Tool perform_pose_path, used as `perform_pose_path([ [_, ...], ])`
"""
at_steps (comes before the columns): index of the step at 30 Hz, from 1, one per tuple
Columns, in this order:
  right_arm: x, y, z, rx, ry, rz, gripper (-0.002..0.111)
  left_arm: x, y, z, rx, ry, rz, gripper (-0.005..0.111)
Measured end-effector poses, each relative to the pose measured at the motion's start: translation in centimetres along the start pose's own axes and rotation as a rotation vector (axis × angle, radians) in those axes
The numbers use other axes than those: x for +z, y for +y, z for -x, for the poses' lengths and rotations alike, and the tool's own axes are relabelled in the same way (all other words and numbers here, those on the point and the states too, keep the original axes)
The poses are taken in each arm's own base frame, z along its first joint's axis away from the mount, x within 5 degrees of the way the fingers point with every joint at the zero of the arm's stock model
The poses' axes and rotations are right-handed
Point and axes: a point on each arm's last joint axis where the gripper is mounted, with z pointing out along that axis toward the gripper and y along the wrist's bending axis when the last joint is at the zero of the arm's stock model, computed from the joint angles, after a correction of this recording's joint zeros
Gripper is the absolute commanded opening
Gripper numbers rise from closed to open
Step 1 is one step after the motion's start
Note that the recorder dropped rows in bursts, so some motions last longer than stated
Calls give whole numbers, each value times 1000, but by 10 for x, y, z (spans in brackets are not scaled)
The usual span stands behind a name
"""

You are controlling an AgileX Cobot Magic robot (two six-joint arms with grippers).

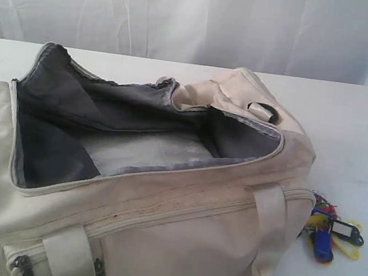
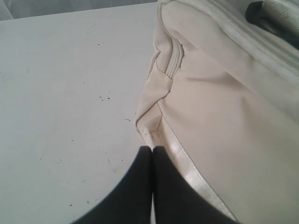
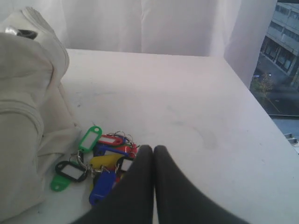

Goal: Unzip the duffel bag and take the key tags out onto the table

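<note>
On white table (image 1: 359,135): cream fabric bag (image 1: 180,213), soft and creased, main zip open, grey lining showing; inside partly shadowed, left and lower parts cut off by frame. Key tags (image 1: 331,231): glossy plastic bunch on rings, red, blue, yellow, green, black, lying on tabletop just beside bag's right end. Left gripper (image 2: 153,150): dark fingers pressed together, seemingly pinching bag fabric, near bag corner. Right gripper (image 3: 153,149): fingers together, holding nothing, near tags, contact unclear

Bright diffuse light thru curtain (image 1: 187,15); soft focus (esp. wrist cams).
</note>
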Motion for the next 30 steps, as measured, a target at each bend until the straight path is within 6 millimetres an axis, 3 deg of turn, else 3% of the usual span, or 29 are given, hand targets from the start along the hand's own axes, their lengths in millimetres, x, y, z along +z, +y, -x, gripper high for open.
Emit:
perform_pose_path([
  [30,0,1,-5,9,54,9,0,0,0,0,0,0,0,0],
])
